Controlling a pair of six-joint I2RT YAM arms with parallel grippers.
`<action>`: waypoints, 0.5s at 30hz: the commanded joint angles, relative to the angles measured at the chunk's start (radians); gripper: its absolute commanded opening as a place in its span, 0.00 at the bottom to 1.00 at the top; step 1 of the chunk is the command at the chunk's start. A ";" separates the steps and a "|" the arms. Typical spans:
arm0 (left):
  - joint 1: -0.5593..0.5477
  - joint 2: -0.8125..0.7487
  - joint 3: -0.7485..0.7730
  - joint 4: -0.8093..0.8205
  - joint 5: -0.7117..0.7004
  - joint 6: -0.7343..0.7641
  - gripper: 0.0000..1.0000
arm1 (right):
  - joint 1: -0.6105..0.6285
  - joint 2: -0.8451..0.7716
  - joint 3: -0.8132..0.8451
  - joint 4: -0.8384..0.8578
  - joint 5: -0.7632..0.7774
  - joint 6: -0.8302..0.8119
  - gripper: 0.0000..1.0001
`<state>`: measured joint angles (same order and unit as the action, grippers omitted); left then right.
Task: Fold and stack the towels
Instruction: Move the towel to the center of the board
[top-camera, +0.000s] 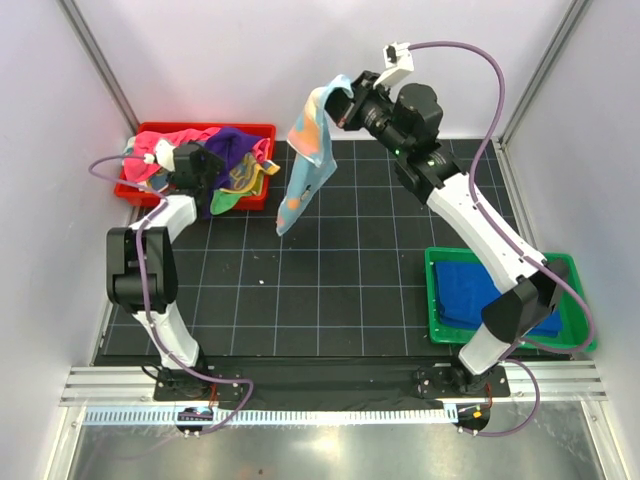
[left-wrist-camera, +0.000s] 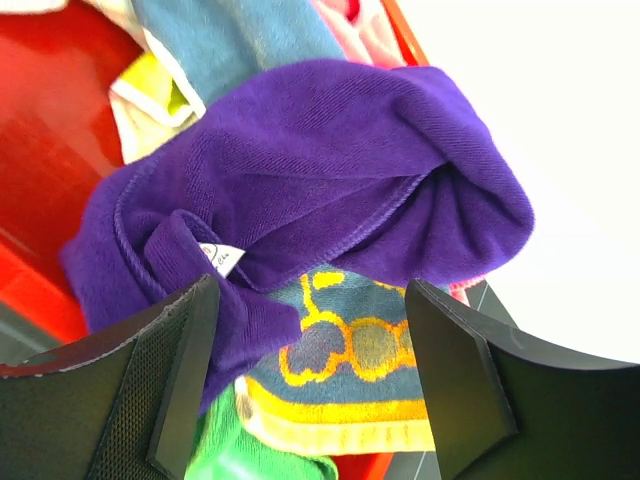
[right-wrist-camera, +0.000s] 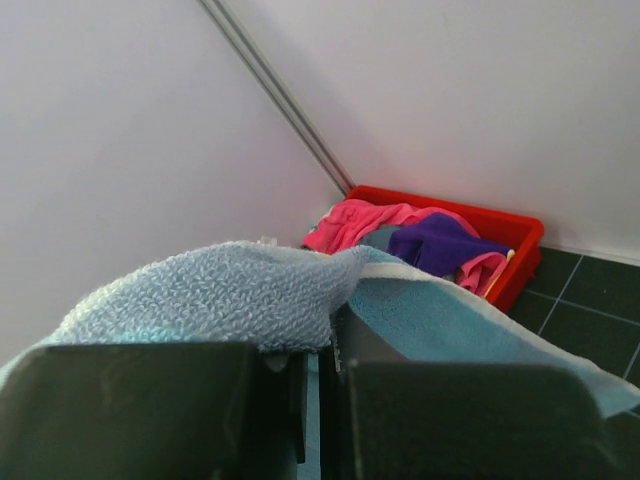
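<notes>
A pile of towels fills the red tray (top-camera: 255, 128) at the back left. My left gripper (top-camera: 218, 170) hovers over it, open, with nothing between its fingers. In the left wrist view the left gripper (left-wrist-camera: 310, 300) frames a purple towel (left-wrist-camera: 320, 170) lying over a teal-and-yellow towel (left-wrist-camera: 360, 350). My right gripper (top-camera: 345, 105) is raised at the back centre, shut on a corner of the light blue polka-dot towel (top-camera: 305, 165), which hangs down above the mat. The right wrist view shows this towel (right-wrist-camera: 200, 290) draped over the shut right gripper (right-wrist-camera: 320, 360).
A green tray (top-camera: 570, 262) at the right holds a royal blue towel (top-camera: 475, 290). Pink towels (top-camera: 165, 138) and a green cloth (left-wrist-camera: 250, 440) lie in the red tray too. White walls close in the black gridded mat (top-camera: 330, 290).
</notes>
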<state>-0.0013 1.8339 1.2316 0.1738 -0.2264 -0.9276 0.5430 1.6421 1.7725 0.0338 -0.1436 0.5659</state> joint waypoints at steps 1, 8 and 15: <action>-0.034 -0.100 -0.009 -0.013 -0.062 0.071 0.80 | 0.034 -0.070 0.001 -0.056 0.018 -0.037 0.01; -0.097 -0.200 -0.089 -0.016 -0.086 0.084 0.80 | 0.110 -0.116 0.007 -0.185 0.004 -0.080 0.01; -0.166 -0.346 -0.213 0.000 -0.102 0.053 0.80 | 0.224 -0.217 -0.070 -0.298 -0.001 -0.097 0.01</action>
<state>-0.1474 1.5787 1.0527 0.1516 -0.2890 -0.8783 0.7261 1.5223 1.7210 -0.2283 -0.1410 0.4942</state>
